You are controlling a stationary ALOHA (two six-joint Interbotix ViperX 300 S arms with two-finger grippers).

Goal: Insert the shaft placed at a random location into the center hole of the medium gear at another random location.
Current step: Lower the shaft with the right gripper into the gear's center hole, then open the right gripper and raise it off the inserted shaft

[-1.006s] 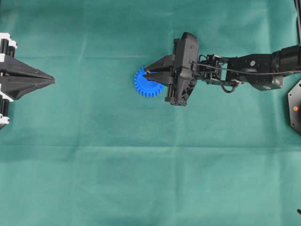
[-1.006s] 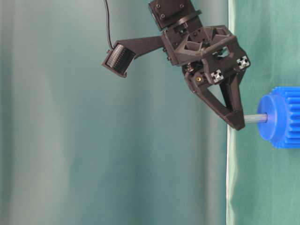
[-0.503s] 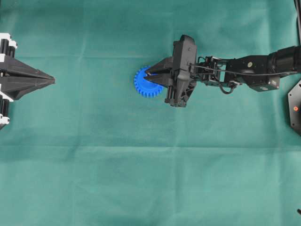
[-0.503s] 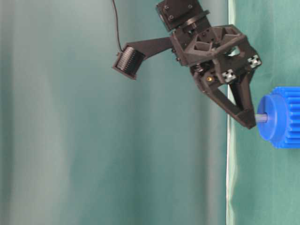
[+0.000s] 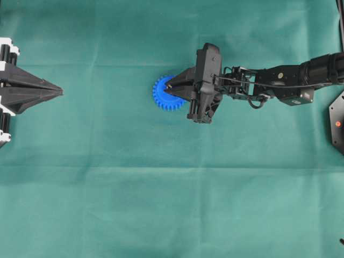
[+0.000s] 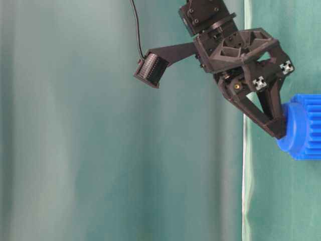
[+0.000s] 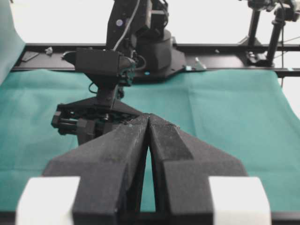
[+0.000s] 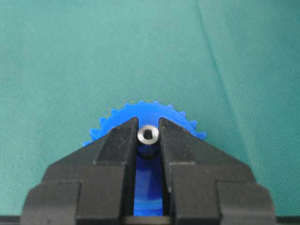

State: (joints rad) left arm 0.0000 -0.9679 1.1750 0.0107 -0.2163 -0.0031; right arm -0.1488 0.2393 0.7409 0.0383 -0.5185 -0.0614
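The short silvery-grey metal shaft (image 8: 148,135), showing a round end with a small dark bore, stands upright over the middle of the bright blue plastic toothed gear (image 8: 140,112), which lies flat on the green cloth (image 5: 161,188). The black right gripper (image 8: 148,136) pinches the shaft between its fingertips, which sit right at the gear's raised hub (image 6: 293,128). The black left gripper (image 7: 148,123) hangs well apart, fingers pressed together on nothing.

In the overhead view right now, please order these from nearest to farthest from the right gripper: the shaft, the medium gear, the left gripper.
1. The shaft: clamped between the fingertips of the right gripper.
2. The medium gear: directly under those fingertips.
3. The left gripper: far away at the left edge, shut.
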